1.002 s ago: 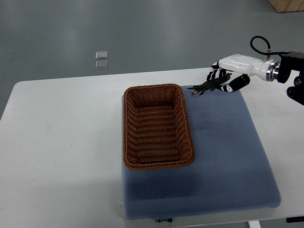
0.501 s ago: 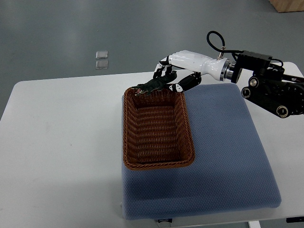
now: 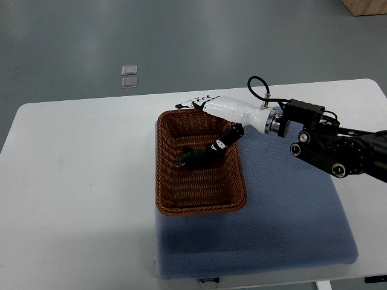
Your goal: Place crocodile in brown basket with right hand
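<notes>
Crocodile (image 3: 195, 157): lying inside brown basket (image 3: 201, 205), upper half, just below right hand (image 3: 213, 110). Fingers (image 3: 192, 104) spread over the far rim, thumb reaching toward the toy, gripping nothing. Basket on blue mat (image 3: 290, 205), white tabletop (image 3: 78, 199).

2 small clear things (image 3: 129, 76) on floor (too small to identify), right arm (image 3: 338, 151) cropped

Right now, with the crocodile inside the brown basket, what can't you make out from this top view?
- Whether the right hand has let go: its thumb overlaps the crocodile.
- The crocodile's detail: too small and dark against the weave.
- The brown basket floor beneath the hand: covered.
- The two small clear objects on the floor: too small to identify.
- The left arm: out of frame.
</notes>
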You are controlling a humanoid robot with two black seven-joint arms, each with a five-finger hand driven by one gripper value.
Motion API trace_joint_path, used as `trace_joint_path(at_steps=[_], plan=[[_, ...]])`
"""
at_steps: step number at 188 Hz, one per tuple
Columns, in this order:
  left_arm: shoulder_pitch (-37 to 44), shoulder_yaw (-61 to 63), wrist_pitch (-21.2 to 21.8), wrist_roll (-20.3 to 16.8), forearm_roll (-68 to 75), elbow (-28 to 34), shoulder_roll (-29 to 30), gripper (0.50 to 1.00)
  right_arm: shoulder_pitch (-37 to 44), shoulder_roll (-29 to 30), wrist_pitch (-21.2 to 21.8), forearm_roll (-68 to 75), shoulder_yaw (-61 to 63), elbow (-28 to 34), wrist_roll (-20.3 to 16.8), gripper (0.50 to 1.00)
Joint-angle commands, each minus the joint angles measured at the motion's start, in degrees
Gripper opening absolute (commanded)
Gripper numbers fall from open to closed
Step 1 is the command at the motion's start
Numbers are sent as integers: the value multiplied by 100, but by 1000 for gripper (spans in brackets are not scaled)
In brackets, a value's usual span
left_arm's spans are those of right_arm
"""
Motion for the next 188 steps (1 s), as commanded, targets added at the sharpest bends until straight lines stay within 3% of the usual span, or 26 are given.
trace_joint_path(at_steps=[1, 19, 35, 63, 91, 107, 121, 146, 188], plan=[[-1, 0, 0, 0, 0, 0, 0, 1000, 72, -42, 8, 116, 136, -35, 10, 928], [-1, 0, 0, 0, 0, 0, 0, 1000, 133, -59, 149, 433, 470, -35, -52, 928], [-1, 0, 0, 0, 0, 0, 0, 1000, 133, -77, 597, 1118, 743, -52, -307, 926], [-1, 0, 0, 0, 0, 0, 0, 1000, 19, -86, 1625, 3210, 1120, -316, -1159, 926], [-1, 0, 0, 0, 0, 0, 0, 1000, 19, -112, 2574, 5627, 1164, -1239, -1924, 926], [-1, 0, 0, 0, 0, 0, 0, 1000, 10, -103, 3312, 6944, 1156, -1809, -2556, 928], [-1, 0, 0, 9, 0, 0, 0, 1000, -7, -103, 3699, 7806, 1138, -2152, -3039, 928], [-1, 0, 0, 0, 0, 0, 0, 1000, -157, -112, 3910, 8800, 1120, -2381, -3717, 928], [-1, 0, 0, 0, 0, 0, 0, 1000, -183, -94, 3840, 8923, 1208, -2390, -3682, 930]])
